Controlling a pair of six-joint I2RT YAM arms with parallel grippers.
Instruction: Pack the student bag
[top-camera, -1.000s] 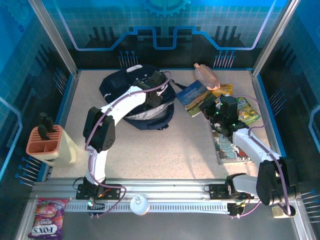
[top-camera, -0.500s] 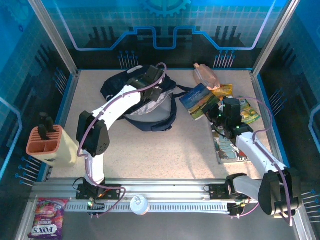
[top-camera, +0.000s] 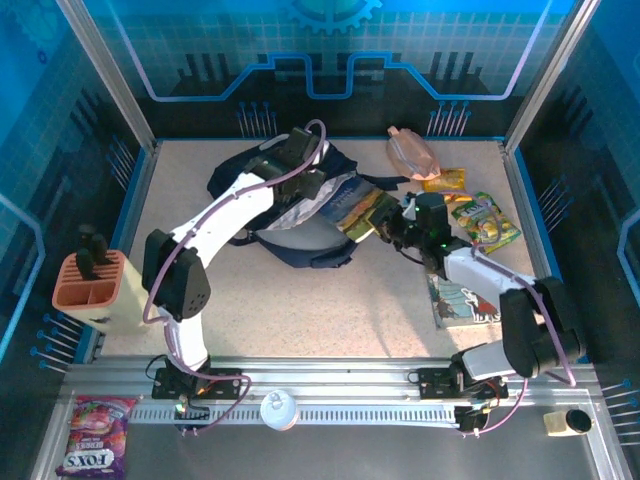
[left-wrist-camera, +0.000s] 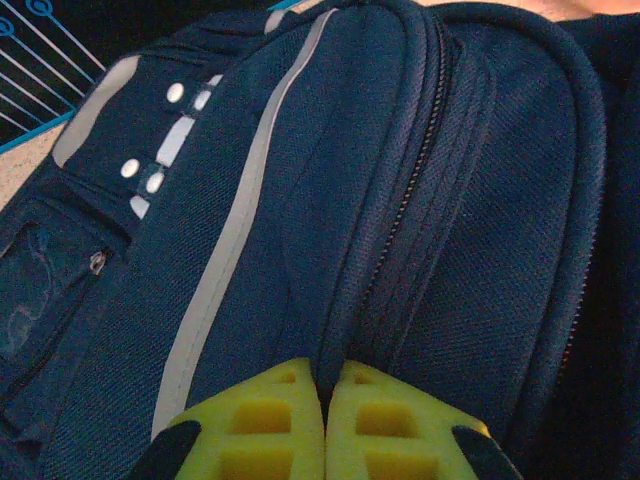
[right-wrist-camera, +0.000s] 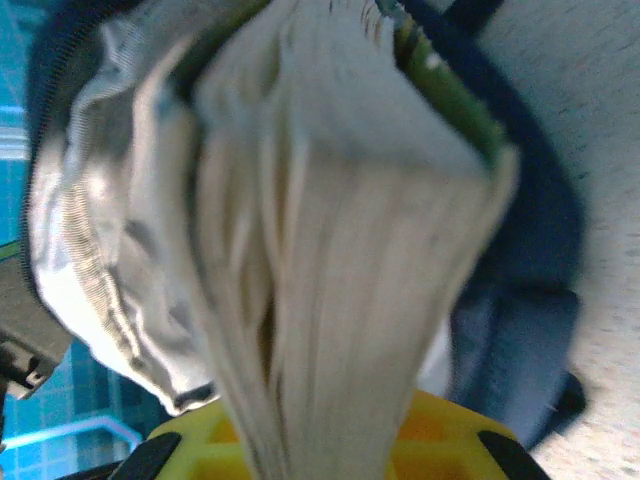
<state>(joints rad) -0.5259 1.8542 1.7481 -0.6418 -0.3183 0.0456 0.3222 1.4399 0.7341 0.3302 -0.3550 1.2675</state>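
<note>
Top external | navy student bag (top-camera: 295, 245) open, pale lining (right-wrist-camera: 100, 250) | left gripper (left-wrist-camera: 325, 385) pinches it | right gripper (right-wrist-camera: 320, 440) pinches book (right-wrist-camera: 330, 250)

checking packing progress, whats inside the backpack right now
A book sits at the backpack's open mouth, against its pale lining. Anything deeper is hidden by fabric and the book.

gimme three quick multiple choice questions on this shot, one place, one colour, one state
1. Where is the held book? A flat by the arm bases; B at the student bag's mouth; C under the bag.
2. The left gripper's pads are: A yellow; B red; C white.
3. The left gripper is: A wide open; B lifted clear; C shut on bag fabric.
B: the right gripper holds it against the pale lining. A: the left wrist view shows yellow. C: pads meet on a navy fold.
</note>
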